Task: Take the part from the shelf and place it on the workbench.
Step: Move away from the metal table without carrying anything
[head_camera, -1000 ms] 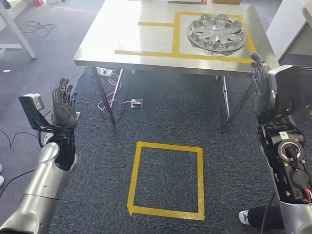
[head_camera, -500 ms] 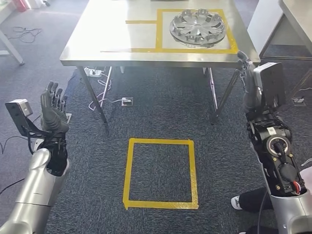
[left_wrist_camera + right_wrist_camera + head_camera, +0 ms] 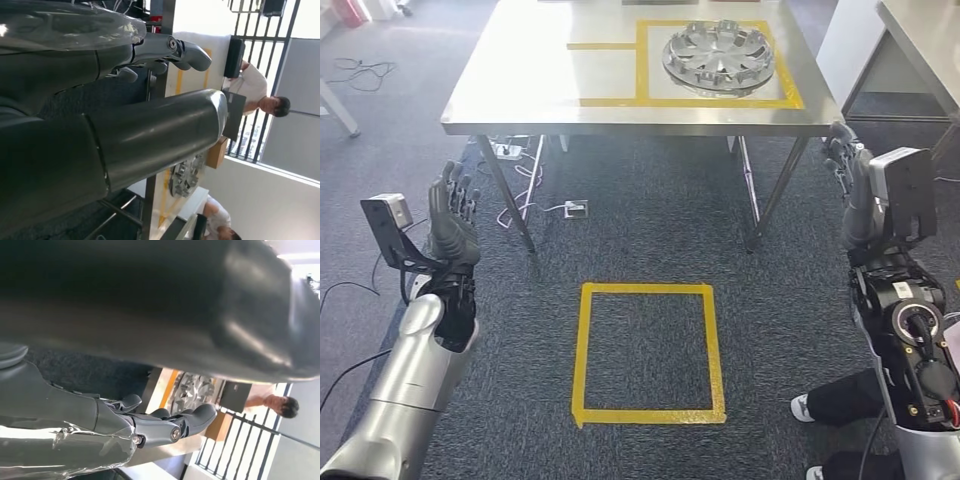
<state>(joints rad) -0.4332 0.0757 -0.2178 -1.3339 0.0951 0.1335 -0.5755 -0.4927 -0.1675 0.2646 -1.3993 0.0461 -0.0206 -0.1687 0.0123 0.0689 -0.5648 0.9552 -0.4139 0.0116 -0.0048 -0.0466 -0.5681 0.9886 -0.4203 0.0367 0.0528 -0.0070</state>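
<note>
A silver wheel cover lies flat on the steel workbench, inside a yellow-taped rectangle at the far right of its top. It also shows as a small silver disc in the left wrist view and the right wrist view. My left hand is raised low on the left, fingers straight and apart, holding nothing. My right hand is raised on the right just below the bench's front corner, fingers apart and empty. Both hands are well short of the bench top.
A yellow tape square marks the dark carpet in front of the bench. Cables and a floor socket lie under the bench. A person's shoe is at the lower right. Two people sit beyond the bench.
The whole view has shifted slightly, so the camera has moved. Both hands sit a little differently in the picture, still raised and empty. The wheel cover stays on the bench.
</note>
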